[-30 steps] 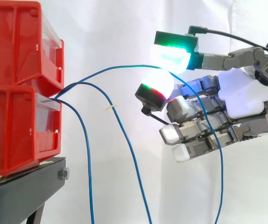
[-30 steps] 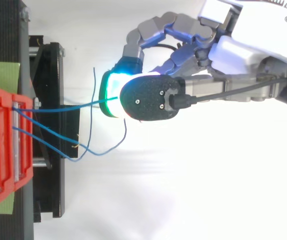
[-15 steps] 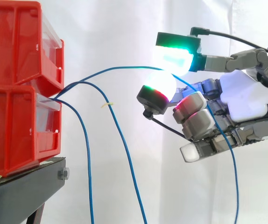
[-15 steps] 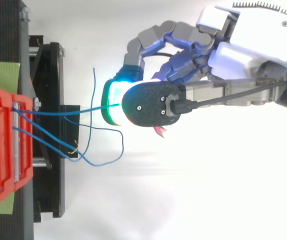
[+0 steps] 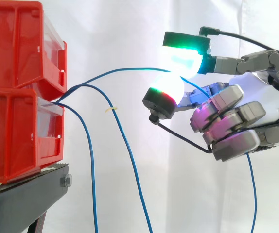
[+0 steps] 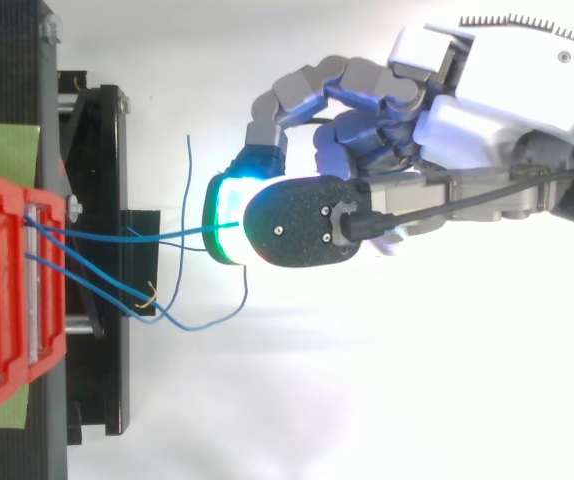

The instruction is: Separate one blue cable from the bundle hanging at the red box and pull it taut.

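We see the hand right of the red bins, pinching one blue cable between two glowing pads, its remaining fingers curled in. That cable arcs from the lower bin up to the pinch, then drops behind the curled fingers. Two other blue cables hang loose.

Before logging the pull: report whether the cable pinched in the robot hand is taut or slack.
Slack: the blue cable arcs up from the red bin to the pinch of the robot hand.

Glossy red plastic bins, matt black stand
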